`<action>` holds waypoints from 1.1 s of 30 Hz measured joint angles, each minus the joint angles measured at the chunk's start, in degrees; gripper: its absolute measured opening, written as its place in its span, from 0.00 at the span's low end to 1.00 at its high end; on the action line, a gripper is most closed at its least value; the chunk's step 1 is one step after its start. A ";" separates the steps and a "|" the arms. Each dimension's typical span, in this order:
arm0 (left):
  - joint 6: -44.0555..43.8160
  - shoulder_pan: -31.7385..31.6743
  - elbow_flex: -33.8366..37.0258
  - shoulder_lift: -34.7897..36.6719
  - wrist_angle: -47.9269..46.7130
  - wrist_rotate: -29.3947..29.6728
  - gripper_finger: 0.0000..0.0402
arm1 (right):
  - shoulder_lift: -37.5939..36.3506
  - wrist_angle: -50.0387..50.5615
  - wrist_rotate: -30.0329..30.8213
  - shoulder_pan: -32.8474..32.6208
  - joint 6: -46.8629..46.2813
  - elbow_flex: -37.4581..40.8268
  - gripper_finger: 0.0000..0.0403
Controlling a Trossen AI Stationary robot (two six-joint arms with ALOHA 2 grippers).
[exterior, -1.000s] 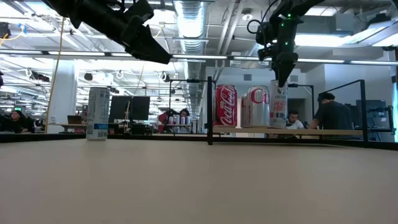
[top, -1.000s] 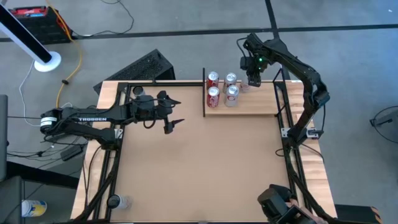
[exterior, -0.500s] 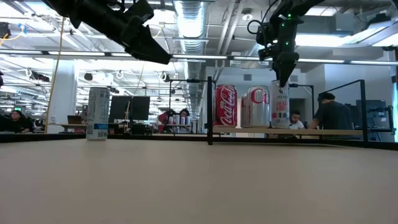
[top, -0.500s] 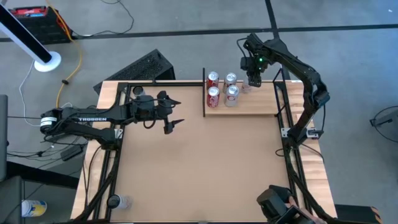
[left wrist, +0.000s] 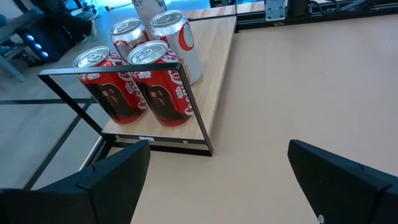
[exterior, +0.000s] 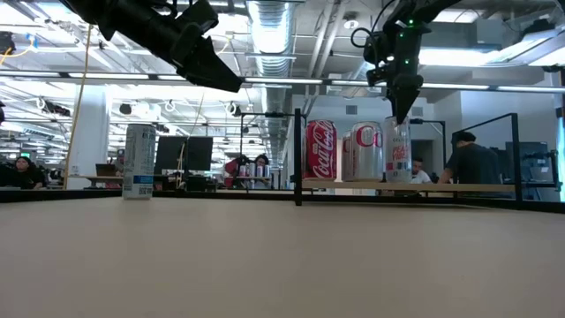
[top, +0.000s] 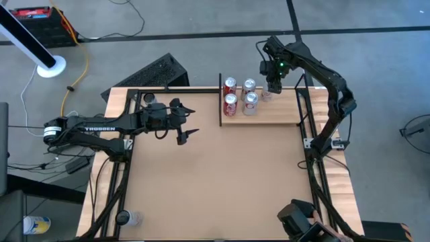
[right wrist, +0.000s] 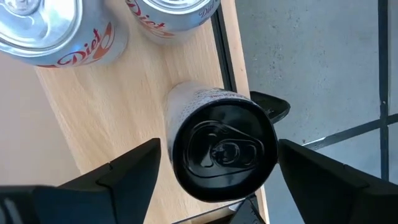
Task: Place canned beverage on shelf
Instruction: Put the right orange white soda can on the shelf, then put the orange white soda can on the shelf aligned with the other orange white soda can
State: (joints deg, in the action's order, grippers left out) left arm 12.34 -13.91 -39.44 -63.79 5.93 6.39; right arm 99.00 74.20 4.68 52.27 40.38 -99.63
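The worktop (top: 215, 181) is lying bare in front of the shelf (top: 275, 115), a pale wood plank at its far edge with a thin black upright bar (top: 220, 99) at its left end.

To the left of the shelf, well apart from it, the left tool (top: 187, 121) is hovering above the worktop with its fingers spread wide and holding nothing.

Just inside the bar, two red cans (left wrist: 134, 84) are standing upright on the shelf, one behind the other, and two silver cans (top: 250, 94) are standing just beside them on the side away from the bar.

Beyond the silver cans, toward the shelf's far edge, a slim black-topped can (right wrist: 222, 149) is standing upright on the plank. The right tool (right wrist: 217, 171) is hanging right over it, one finger on each side and apart from the can, so it is standing open and gripping nothing.

Far left of the shelf, a tall white-and-blue can (exterior: 139, 161) is standing at the worktop's far edge.
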 joint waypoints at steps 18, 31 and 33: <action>-0.83 0.00 0.00 0.00 0.02 0.02 0.91 | -3.28 1.44 1.45 -1.30 0.15 -5.01 0.90; -5.32 0.00 -4.79 0.72 -10.23 0.11 0.91 | -16.28 8.18 -21.02 -12.82 -12.84 -5.11 0.90; -7.07 0.03 -7.60 1.01 -16.64 0.35 0.91 | -17.62 8.93 -25.79 -17.03 -15.05 -5.11 0.90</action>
State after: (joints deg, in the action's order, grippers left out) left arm 5.27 -13.89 -47.04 -62.78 -10.71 6.74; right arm 81.38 83.13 -21.12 35.24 25.33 -104.75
